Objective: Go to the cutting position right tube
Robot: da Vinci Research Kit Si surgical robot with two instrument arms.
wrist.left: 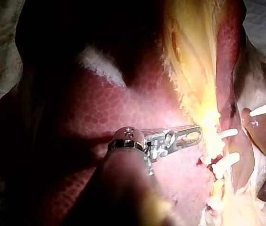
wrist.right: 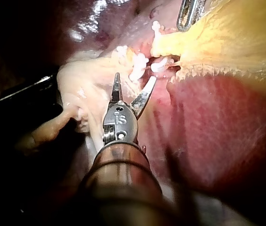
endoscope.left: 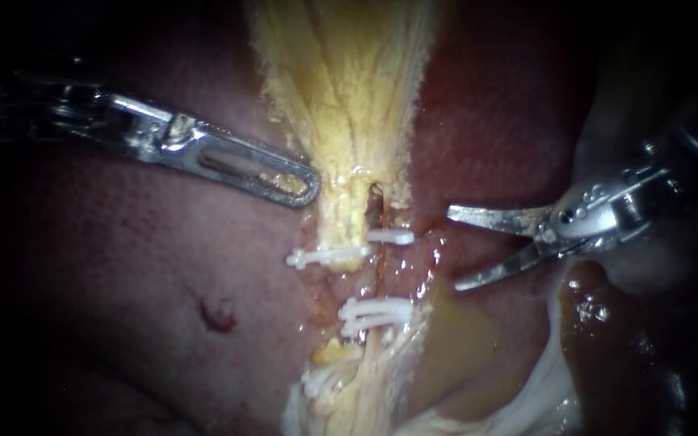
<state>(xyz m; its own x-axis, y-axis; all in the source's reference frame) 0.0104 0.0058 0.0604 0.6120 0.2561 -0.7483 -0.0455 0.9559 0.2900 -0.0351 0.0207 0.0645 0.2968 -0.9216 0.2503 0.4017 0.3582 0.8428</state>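
Right instrument [endoscope.left: 456,249] hovered with jaws spread, holding nothing, near the right tube [endoscope.left: 382,270], whose bare stretch ran between white clips [endoscope.left: 390,236]. Advancing off-line, its blades could nick a clip or the liver [endoscope.left: 163,266].

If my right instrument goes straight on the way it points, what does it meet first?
Probably the thin reddish-brown tube, in the gap between the white plastic clips. The right instrument's open blades point there, though depth is unclear.
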